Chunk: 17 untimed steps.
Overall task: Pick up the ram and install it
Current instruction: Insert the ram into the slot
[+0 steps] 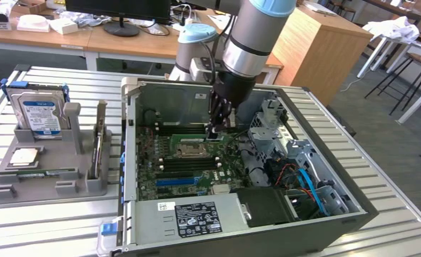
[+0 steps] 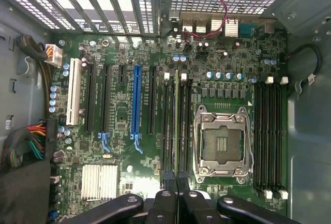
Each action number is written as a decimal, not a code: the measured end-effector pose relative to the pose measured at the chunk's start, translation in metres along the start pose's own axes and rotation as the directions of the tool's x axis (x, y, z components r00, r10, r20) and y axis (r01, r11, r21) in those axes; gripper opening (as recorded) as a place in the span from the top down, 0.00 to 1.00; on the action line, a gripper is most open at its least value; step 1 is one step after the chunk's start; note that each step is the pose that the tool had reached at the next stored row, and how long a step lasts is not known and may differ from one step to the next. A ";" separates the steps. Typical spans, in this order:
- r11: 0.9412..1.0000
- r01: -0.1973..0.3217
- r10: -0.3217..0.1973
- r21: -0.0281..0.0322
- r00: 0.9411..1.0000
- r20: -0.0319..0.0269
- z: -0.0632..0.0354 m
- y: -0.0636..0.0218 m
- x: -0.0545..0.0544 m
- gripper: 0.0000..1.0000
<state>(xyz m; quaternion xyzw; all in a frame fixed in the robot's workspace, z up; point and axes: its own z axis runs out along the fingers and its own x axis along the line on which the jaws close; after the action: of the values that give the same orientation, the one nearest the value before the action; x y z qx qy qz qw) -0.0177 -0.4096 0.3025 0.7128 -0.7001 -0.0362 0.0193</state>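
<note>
My gripper [image 1: 216,134] reaches down into the open computer case [image 1: 353,214], just above the motherboard [image 1: 189,166] and beside the empty CPU socket [image 1: 193,143]. In the wrist view its black fingers [image 2: 164,203] are pressed together at the gripper [image 2: 176,182]. The ram [image 2: 176,125] shows there edge-on, as a thin pale-green strip running out from between the fingertips. It lies in line with the black memory slots [image 2: 168,125], between two pairs of them. How high it hangs over the slots I cannot tell.
A grey holder [image 1: 50,184] stands at the exterior view's left with a blue-labelled hard drive [image 1: 40,115], a small square chip [image 1: 24,156], a flat green stick [image 1: 43,172] and an upright thin stick [image 1: 98,139]. Cables [image 1: 306,176] and drive bays crowd the case's right side.
</note>
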 end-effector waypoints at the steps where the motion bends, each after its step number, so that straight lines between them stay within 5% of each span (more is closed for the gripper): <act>1: 1.000 0.000 0.000 0.000 1.000 0.000 0.0006 0.0000 0.000 0.89; 17: 1.000 0.000 0.000 0.000 1.000 0.000 0.0155 -0.0012 0.000 0.89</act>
<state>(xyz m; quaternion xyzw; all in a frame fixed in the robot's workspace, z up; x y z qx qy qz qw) -0.0177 -0.4097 0.2870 0.7128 -0.7001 -0.0361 0.0194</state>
